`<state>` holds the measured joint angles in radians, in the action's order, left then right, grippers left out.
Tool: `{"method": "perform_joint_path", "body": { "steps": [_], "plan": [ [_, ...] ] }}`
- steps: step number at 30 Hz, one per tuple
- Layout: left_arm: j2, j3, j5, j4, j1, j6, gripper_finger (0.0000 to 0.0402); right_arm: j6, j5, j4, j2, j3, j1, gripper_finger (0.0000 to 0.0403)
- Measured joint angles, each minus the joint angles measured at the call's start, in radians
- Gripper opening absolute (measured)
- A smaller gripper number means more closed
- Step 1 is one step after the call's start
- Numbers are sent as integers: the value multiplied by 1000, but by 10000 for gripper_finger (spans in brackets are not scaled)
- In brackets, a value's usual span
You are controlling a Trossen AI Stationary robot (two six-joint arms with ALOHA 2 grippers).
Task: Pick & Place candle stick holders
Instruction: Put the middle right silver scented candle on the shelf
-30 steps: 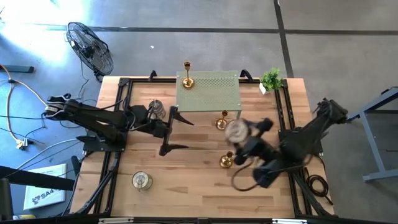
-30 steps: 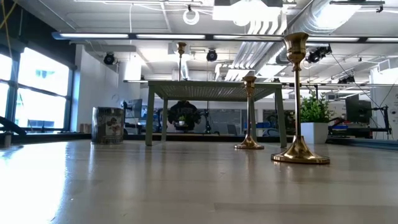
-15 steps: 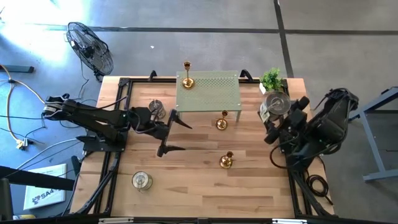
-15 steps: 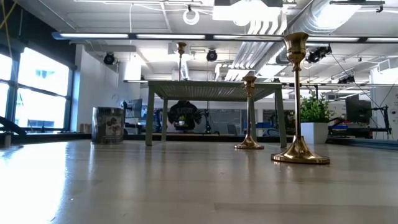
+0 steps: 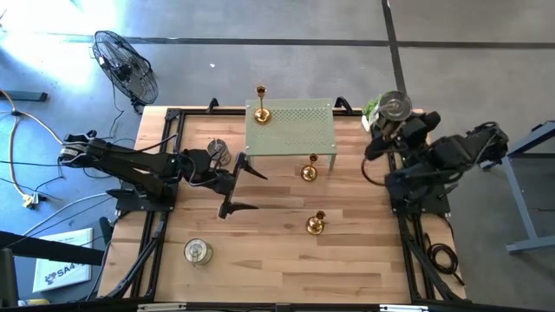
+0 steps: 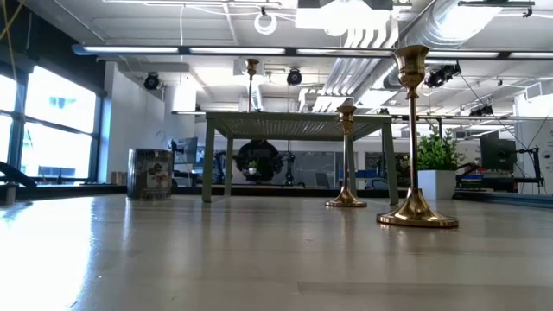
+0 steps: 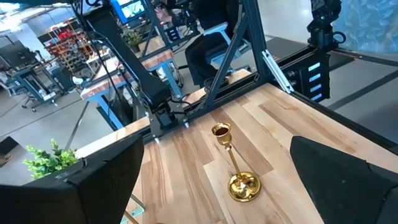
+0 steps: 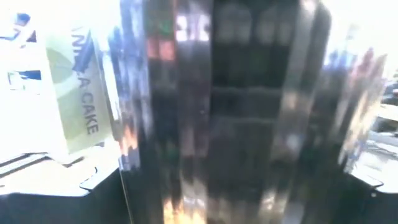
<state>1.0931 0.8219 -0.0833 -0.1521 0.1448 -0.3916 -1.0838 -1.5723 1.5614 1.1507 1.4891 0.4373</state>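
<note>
My right gripper (image 5: 392,121) is shut on a silver-grey jar-like holder (image 5: 393,107) at the table's far right, beside the small green plant (image 5: 376,111). The jar fills the right wrist view (image 8: 224,112). My left gripper (image 5: 243,185) is open and empty at the table's left middle, facing a gold holder (image 7: 237,165). Another silver jar (image 5: 217,152) stands just behind the left gripper, and a third (image 5: 198,251) stands near the front left. Gold holders stand on their round bases at the centre front (image 5: 316,224), by the green stand's front edge (image 5: 310,170) and on the stand's far left corner (image 5: 260,109). My right gripper holds the silver jar by its shiny side wall (image 8: 249,124), which sits between the two fingers. The jar's top faces up in the high view. The low view does not show the jar on the table. The gripper and the jar hide the fingertips.
A small sage-green perforated stand (image 5: 290,126) stands at the table's far middle on thin legs (image 6: 208,164). Black frame rails run along the table's left (image 5: 169,147) and right (image 5: 401,173) sides. Bare wood lies at the front centre.
My right gripper has carried the silver jar from the table's middle, near the two gold holders, toward the right edge and then toward the far edge, ending beside the plant. The arm has swung round with it.
</note>
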Motion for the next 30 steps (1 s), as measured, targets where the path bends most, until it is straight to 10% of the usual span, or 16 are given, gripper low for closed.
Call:
{"method": "perform_joint_path", "body": {
  "steps": [15,22,30],
  "plan": [
    [0,0,12,35,0,-42,399,688,139,-574,146,0,-323,349],
    [-1,0,15,50,0,-37,399,1301,613,-1279,206,0,-473,349],
    [-40,-1,14,85,0,28,399,1215,1024,-1361,214,0,-748,349]
  ]
}}
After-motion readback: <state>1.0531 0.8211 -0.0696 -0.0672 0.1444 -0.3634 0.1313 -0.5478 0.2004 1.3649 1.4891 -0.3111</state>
